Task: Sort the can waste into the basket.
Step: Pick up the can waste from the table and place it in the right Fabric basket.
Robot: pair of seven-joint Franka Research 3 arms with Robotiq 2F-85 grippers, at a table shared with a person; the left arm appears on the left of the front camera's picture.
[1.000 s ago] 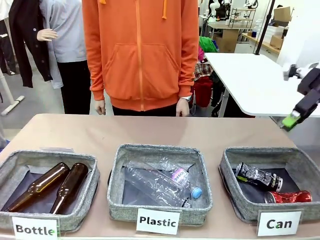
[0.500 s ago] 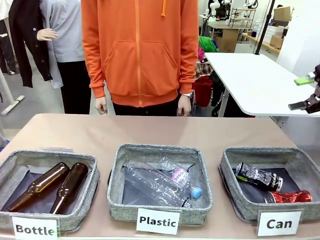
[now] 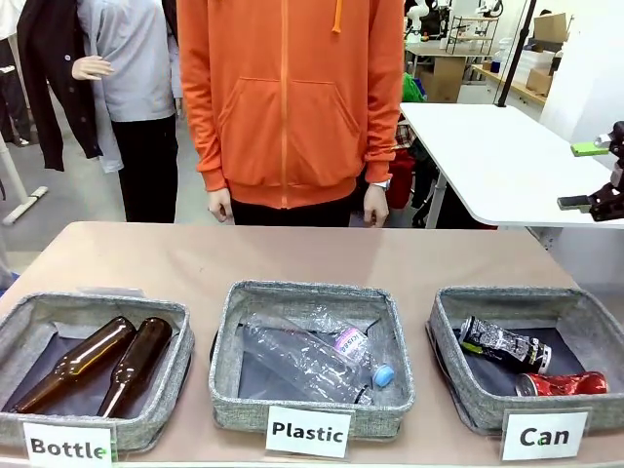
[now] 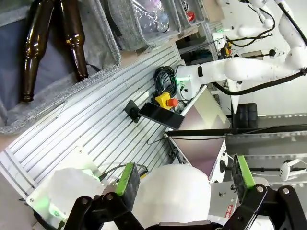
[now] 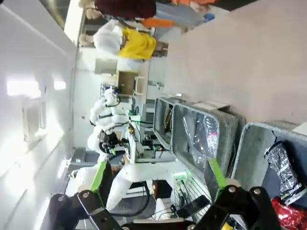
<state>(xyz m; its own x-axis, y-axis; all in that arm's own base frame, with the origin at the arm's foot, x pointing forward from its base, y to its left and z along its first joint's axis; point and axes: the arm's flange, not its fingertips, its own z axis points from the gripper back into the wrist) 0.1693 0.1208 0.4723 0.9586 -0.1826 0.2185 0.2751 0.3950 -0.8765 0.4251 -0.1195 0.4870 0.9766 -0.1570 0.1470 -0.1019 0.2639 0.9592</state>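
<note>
Grey woven fabric is forming the basket (image 3: 468, 310) signed "Can" in the front view, and both pieces of can waste are lying inside it: the black can (image 3: 504, 344) toward the rear, the red can (image 3: 563, 384) just in front of it, near the sign. The right gripper (image 3: 588, 175) is hanging well above and behind that basket at the picture's right edge, its fingers (image 3: 588, 148) standing wide apart and holding nothing. A person in an orange hoodie (image 3: 291, 97) is standing at the counter's (image 3: 195, 258) far side, hands hanging down. The middle basket (image 3: 312, 409) is holding clear plastic bottles (image 3: 310, 356) and the left basket (image 3: 93, 312) two brown glass bottles (image 3: 97, 361).

In the left wrist view, the left gripper (image 4: 184, 179) is showing its fingers spread apart over the robot's own white base; the brown bottles are lying far beyond the fingertips.

In the right wrist view, the fingers are again standing apart, empty. The two cans are sitting off to the side of one fingertip, in the corner, inside their basket.
</note>
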